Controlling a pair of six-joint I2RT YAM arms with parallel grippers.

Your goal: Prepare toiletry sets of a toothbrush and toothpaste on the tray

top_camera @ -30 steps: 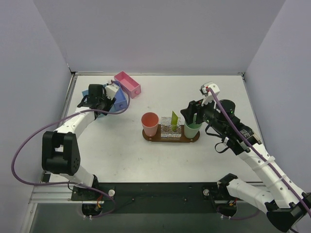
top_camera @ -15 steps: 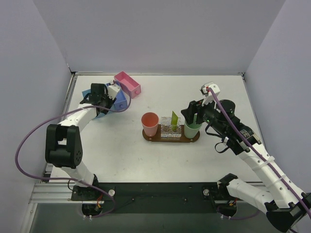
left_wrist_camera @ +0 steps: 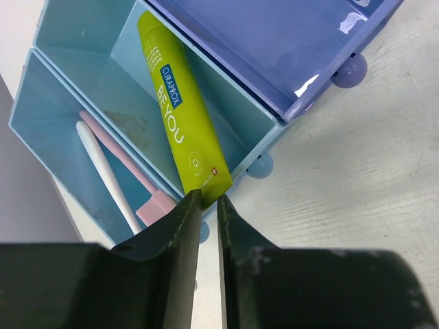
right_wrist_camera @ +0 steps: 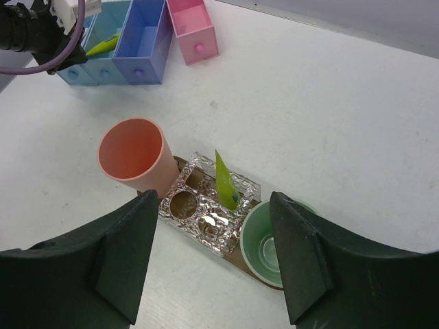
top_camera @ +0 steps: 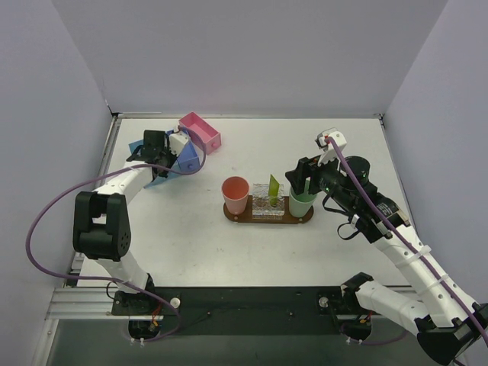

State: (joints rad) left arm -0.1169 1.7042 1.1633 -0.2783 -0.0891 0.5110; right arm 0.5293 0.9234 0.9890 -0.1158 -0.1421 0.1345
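At the far-left bins, left gripper [left_wrist_camera: 206,203] is pinching the crimped end of a toothpaste tube [left_wrist_camera: 180,120], jaws nearly together on it. Tube is lying slantwise in one compartment of the light-blue bin [left_wrist_camera: 89,41]. A white toothbrush [left_wrist_camera: 103,169] and a pink toothbrush [left_wrist_camera: 110,146] are lying in the neighbouring compartment. Mid-table, the tray [top_camera: 268,221] is carrying a salmon cup [top_camera: 235,194], a foil holder [right_wrist_camera: 206,219] with a second tube [right_wrist_camera: 225,179] standing in it, and a green cup [right_wrist_camera: 264,243]. Right gripper [right_wrist_camera: 209,205] is hovering above the tray, jaws spread wide, holding nothing.
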